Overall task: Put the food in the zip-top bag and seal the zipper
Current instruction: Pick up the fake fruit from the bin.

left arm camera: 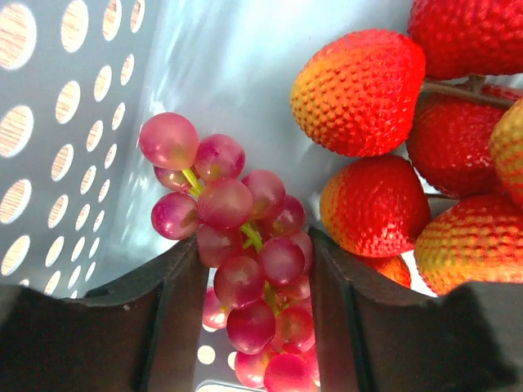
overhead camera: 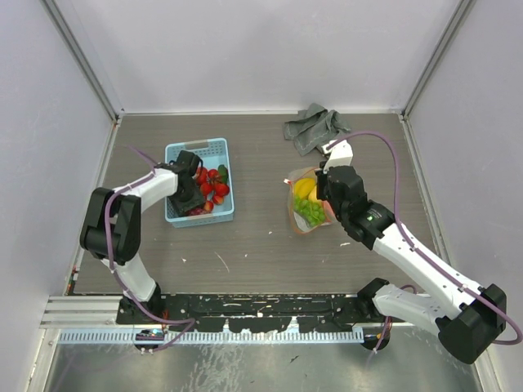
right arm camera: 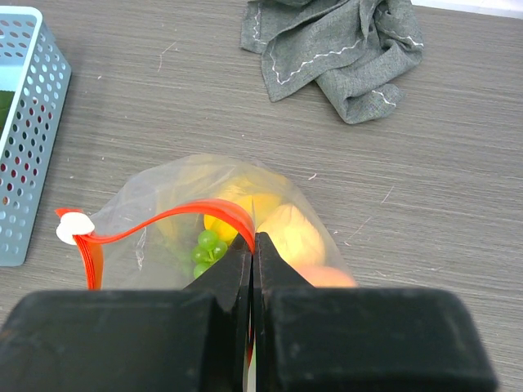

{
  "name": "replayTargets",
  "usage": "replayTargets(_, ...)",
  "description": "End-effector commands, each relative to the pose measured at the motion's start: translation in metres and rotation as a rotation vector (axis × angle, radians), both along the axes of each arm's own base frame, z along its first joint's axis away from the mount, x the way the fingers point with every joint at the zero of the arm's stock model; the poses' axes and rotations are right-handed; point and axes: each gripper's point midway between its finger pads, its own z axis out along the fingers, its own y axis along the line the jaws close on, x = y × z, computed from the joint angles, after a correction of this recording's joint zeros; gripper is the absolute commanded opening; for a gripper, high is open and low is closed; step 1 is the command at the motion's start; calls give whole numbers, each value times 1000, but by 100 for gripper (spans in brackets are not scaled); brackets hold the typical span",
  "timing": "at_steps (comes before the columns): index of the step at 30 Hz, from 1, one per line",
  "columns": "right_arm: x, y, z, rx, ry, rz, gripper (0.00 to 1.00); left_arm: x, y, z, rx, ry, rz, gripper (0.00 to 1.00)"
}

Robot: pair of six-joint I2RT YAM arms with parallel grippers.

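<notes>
Left jaws straddle purple grapes [left arm camera: 249, 269]; right jaws pinch zipper [right arm camera: 163, 218].

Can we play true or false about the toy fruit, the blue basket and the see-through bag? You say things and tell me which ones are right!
1. The purple grapes lie in the blue basket. True.
2. The right fingers are wide open. False: they are pinched shut on the bag's red-orange zipper.
3. The lemon is in the basket. False: it is inside the zip-top bag, next to the green grapes.
4. The left fingers stand on either side of the purple grapes. True.
5. The grey cloth covers the bag. False: it lies apart from it, further back on the table.
</notes>
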Motion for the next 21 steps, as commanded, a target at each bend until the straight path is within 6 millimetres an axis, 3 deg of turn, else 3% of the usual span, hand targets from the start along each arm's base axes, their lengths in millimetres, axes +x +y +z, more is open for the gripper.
replayTargets(1, 5, 3, 20, 37, -65, -5, 0, 15, -2, 13, -17, -62, -11, 43)
replayTargets(12, 5, 4, 20, 47, -63, -8, 0, 20, 8, 66, 10, -223, -26, 15)
replayTargets(19, 4, 4, 19, 60, -57, -8, 0, 20, 8, 92, -5, -312, -54, 0)
replayTargets(21, 3, 5, 20, 69, -57, -6, 0, 20, 8, 98, -10, -338, -62, 0)
